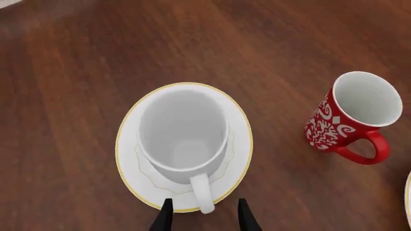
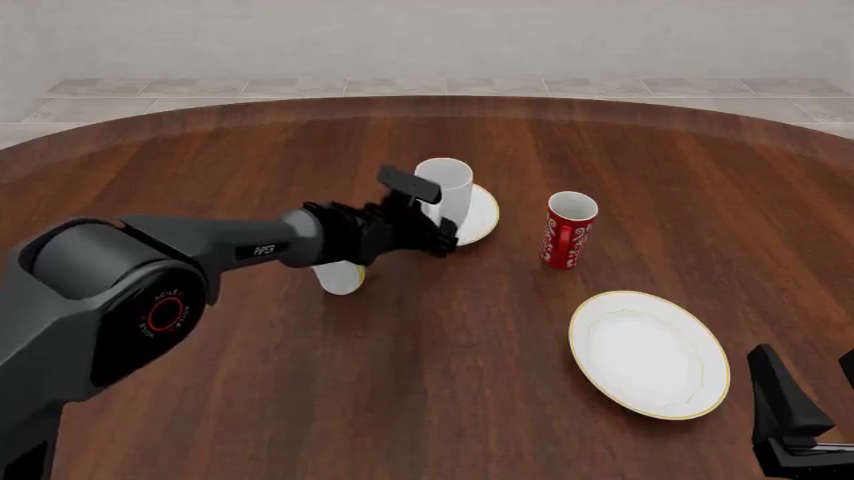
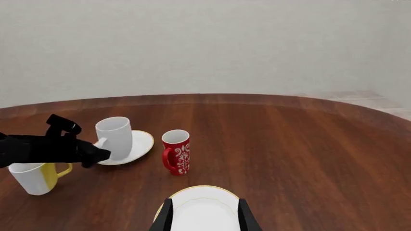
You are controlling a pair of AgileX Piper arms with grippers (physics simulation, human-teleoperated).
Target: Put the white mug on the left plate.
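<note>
The white mug [image 1: 183, 130] stands upright on the left plate [image 1: 128, 163], the small gold-rimmed one, handle toward my left gripper [image 1: 205, 219]. The left gripper is open; its fingertips [image 1: 165, 217] straddle the handle with a gap on both sides. In the front view the mug [image 2: 445, 190] and plate [image 2: 483, 215] sit mid-table, with the left gripper [image 2: 430, 237] just in front of them. The right wrist view shows the mug [image 3: 115, 137] on the plate [image 3: 144, 141]. My right gripper [image 3: 204, 219] is open and empty, at the near right [image 2: 811, 368].
A red patterned cup [image 2: 570, 230] stands right of the mug, also in the left wrist view [image 1: 350, 118]. A larger gold-rimmed plate [image 2: 647, 355] lies at the near right, under the right gripper. A white mug with a yellow handle [image 2: 340, 277] stands under the left arm.
</note>
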